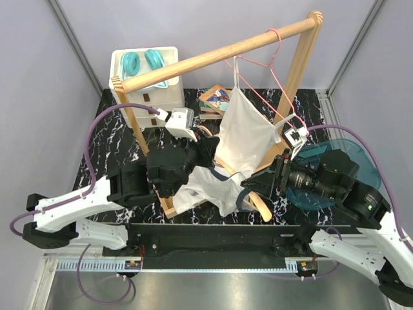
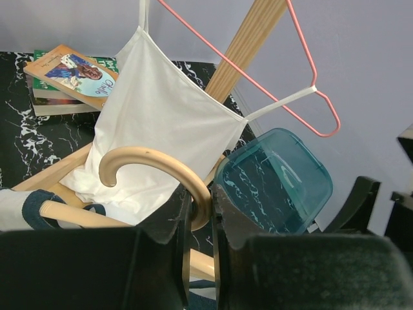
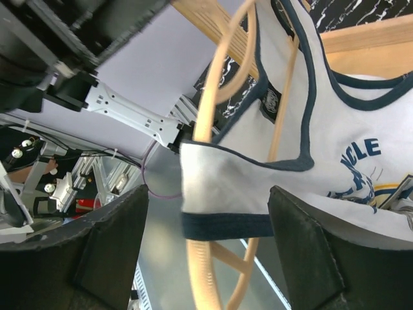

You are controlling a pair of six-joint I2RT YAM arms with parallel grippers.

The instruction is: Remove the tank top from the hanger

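Marbled table — rack frame and white camisole crowd the tank top.

Two tank tops, two hangers, one teal bin.

A light wooden clothes rack stands on the black marble-patterned table, with a white plastic drawer unit carrying two teal rounded objects at its left end, a stack of books behind it, and a translucent teal plastic bin at the right.
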